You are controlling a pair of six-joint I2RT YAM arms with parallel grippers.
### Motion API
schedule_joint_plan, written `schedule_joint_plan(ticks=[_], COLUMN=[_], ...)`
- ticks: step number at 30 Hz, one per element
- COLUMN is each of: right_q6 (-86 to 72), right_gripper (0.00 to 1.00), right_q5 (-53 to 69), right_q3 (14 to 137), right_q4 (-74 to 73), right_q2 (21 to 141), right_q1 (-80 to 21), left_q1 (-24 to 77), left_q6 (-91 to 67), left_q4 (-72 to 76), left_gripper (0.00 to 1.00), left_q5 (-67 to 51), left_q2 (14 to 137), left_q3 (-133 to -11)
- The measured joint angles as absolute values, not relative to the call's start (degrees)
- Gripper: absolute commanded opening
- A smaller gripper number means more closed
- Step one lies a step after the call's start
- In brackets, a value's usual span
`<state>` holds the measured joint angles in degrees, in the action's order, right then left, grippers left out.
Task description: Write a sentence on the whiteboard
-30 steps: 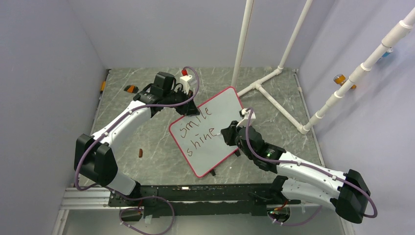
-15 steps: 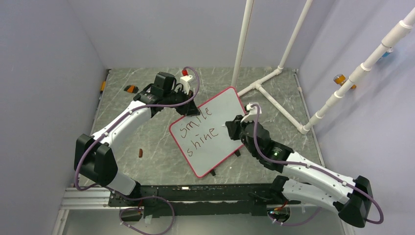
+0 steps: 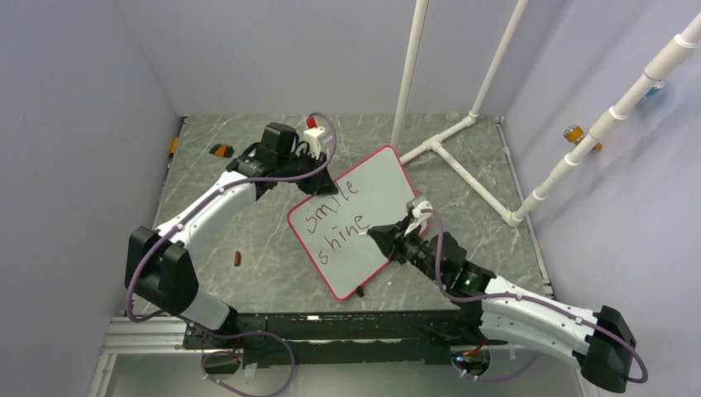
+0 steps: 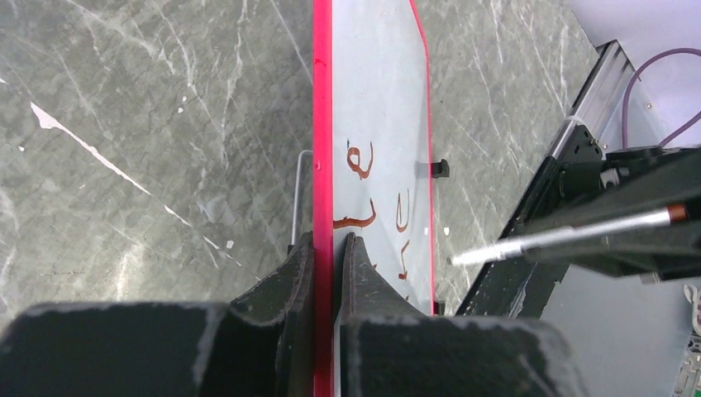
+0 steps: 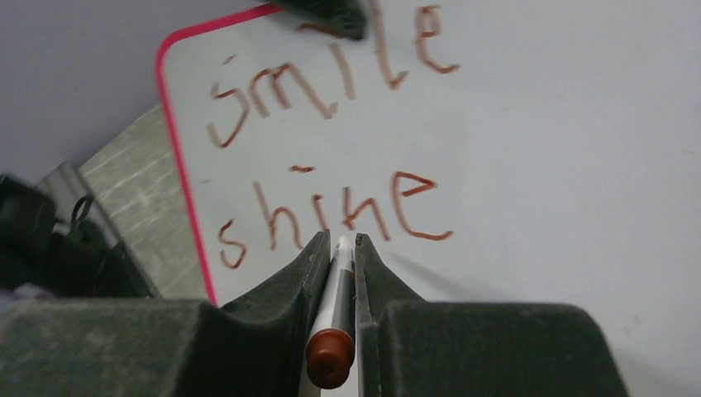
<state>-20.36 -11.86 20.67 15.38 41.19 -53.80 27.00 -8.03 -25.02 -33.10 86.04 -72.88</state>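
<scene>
Whiteboard: red-rimmed, standing tilted at mid-counter.
Sentence: reddish-brown handwriting, showing "smile" over "shine".
Left gripper: nearly closed, clamping the board's red edge at its 10 o'clock side.
Right gripper: pinching a white marker, which is pointing at the board just under "shine", toward 5 o'clock of the writing. Whether the tip is touching the board cannot be told.

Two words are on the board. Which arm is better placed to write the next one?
Right. The right claw is shut on the marker, its tip aimed at the whiteboard beneath "shine". The left claw is clamped on its red rim, with no marker.
</scene>
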Motion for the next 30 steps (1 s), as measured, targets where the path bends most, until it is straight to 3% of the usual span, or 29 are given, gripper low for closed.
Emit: schedule_joint_plan(ticks=[15,21,30], right_q6=[-0.80,5.43,11.03], right_gripper=[0.00,0.00,0.00], right_q5=[-11.94,-17.74,-21.43], right_q3=[7.16,7.14,6.15], right_q4=[38.85,42.54,54.46], right_q2=[40.23,45.08,54.65], right_q1=[-73.25,-80.84,-83.94], left_q1=[27.05,27.05,27.05], left_q6=[-10.24,-10.26,-10.28], left_q4=[-23.79,-23.68,-23.57], left_gripper=[0.00,0.00,0.00], left_q5=[-30.09,-30.06,-30.06], left_q2=[83.83,83.81,83.83], left_q3=[-70.48,-70.48,-70.48])
